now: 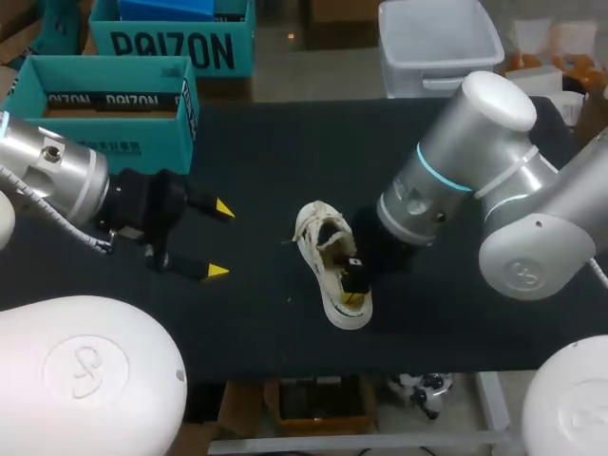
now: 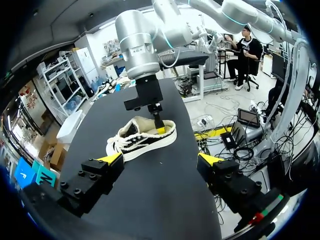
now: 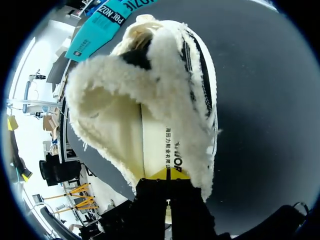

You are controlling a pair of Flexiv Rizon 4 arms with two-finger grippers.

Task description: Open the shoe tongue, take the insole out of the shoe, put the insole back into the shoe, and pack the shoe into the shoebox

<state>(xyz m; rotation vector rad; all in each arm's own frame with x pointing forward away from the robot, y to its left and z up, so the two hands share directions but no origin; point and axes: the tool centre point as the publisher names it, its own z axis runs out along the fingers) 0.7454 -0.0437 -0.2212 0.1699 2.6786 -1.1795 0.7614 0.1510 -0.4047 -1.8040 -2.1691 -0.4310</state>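
A white fleece-lined shoe [image 1: 332, 258] [image 2: 142, 137] lies mid-table, toe pointing away and its mouth wide open [image 3: 115, 105]. The pale printed insole [image 3: 156, 142] lies inside it. My right gripper [image 1: 353, 287] [image 2: 160, 127] [image 3: 168, 175] reaches down into the heel. Its yellow tips are shut together on the insole's heel end, and a pinch on the insole does not show. My left gripper [image 1: 220, 239] [image 2: 160, 160] hovers wide open to the left of the shoe, holding nothing. An open teal shoebox [image 1: 104, 119] stands at the back left.
A second teal box [image 1: 171, 38] stands behind the first. Loose laces [image 2: 116, 145] trail from the shoe's toe end. Black table surface [image 1: 266, 152] lies between the shoe and the boxes.
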